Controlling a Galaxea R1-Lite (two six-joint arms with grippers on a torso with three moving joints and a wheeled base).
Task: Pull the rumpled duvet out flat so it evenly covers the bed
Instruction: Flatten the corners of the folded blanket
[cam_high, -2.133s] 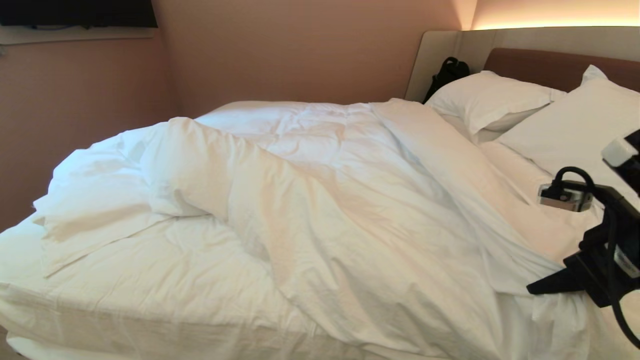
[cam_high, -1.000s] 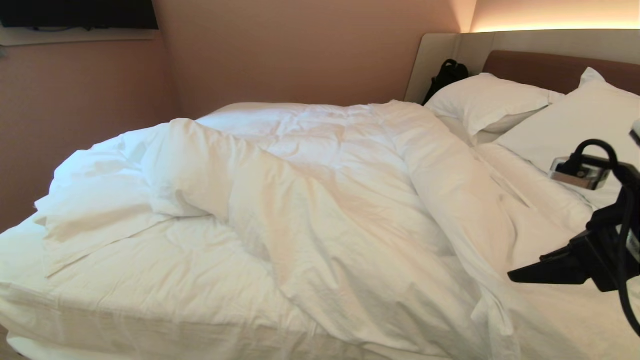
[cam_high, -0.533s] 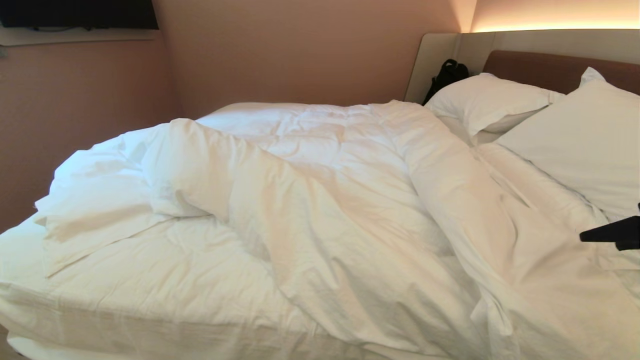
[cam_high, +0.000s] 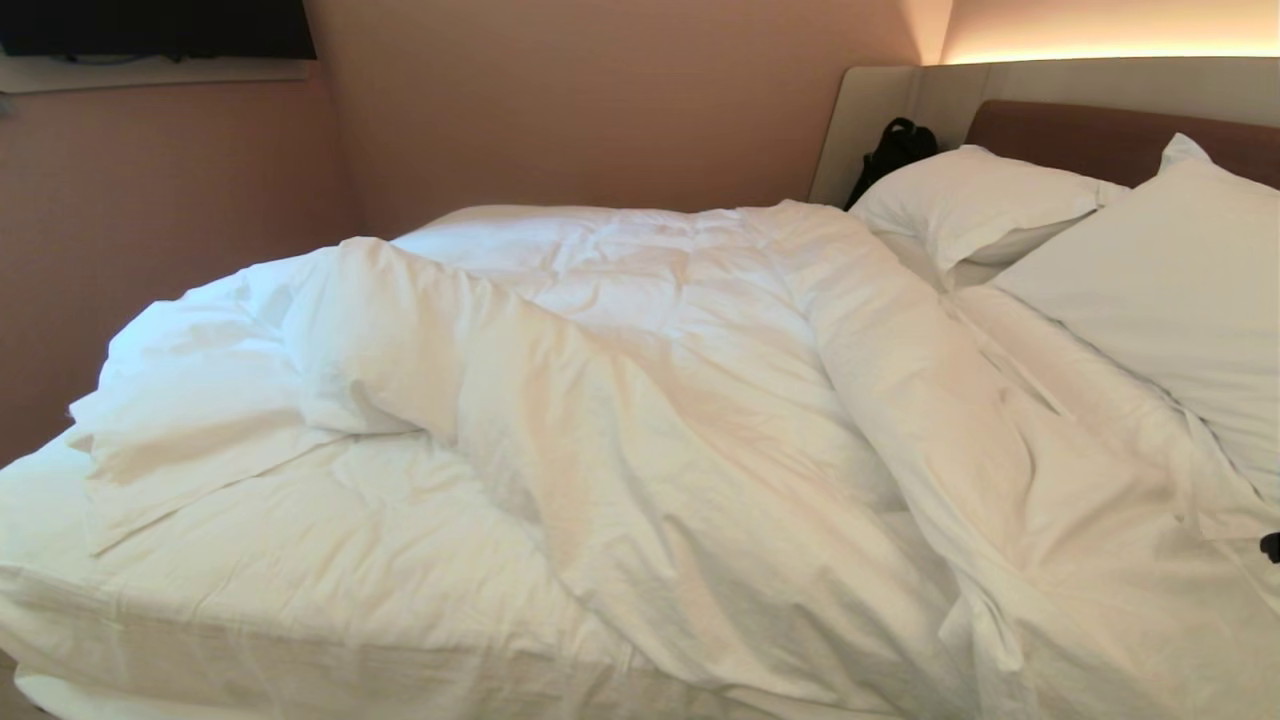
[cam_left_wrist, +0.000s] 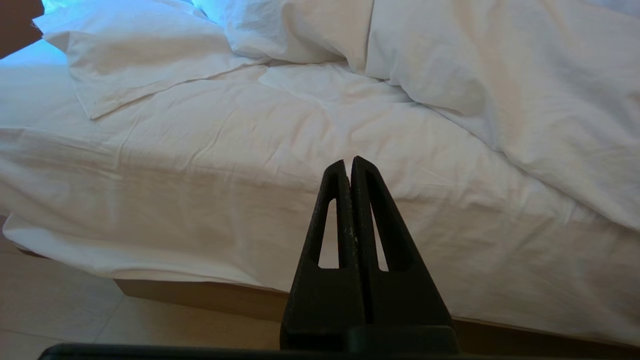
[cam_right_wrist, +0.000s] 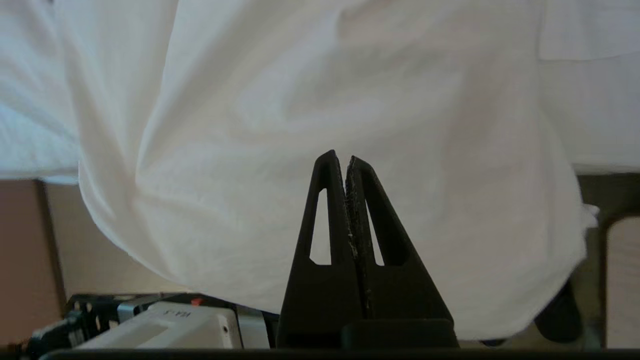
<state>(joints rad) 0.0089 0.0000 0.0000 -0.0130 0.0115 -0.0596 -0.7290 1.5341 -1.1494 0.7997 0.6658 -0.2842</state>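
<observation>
**Both grippers closed on nothing, duvet still bunched**

Right gripper (cam_right_wrist: 346, 159) has its fingers pressed together with no cloth between them; in its wrist view it points at the duvet (cam_high: 640, 400) where the cover hangs over the side of the bed (cam_left_wrist: 200, 295), near but apparently not touching. Only a dark speck at the right edge of the head view may belong to this arm. Left gripper (cam_left_wrist: 348, 162) is likewise closed and empty, parked off the bed's near side and aimed at the overhanging cover.

The duvet lies on the bed but far from flat. 1 thick fold runs diagonally across it from the far left corner toward the near right, and a loose flap is doubled back at the left end. At the headboard end its edge is bunched just beside the 2 pillows (cam_high: 975, 205).

My reading: the task is between pulls, with no grip in place and most of the spreading not yet done. The next move likely calls for opening a gripper, pinching a free edge of the diagonal fold or the doubled flap, and drawing it outward toward its own corner. Thick, soft cloth may slip from a shallow pinch, so a deep bite would help.
</observation>
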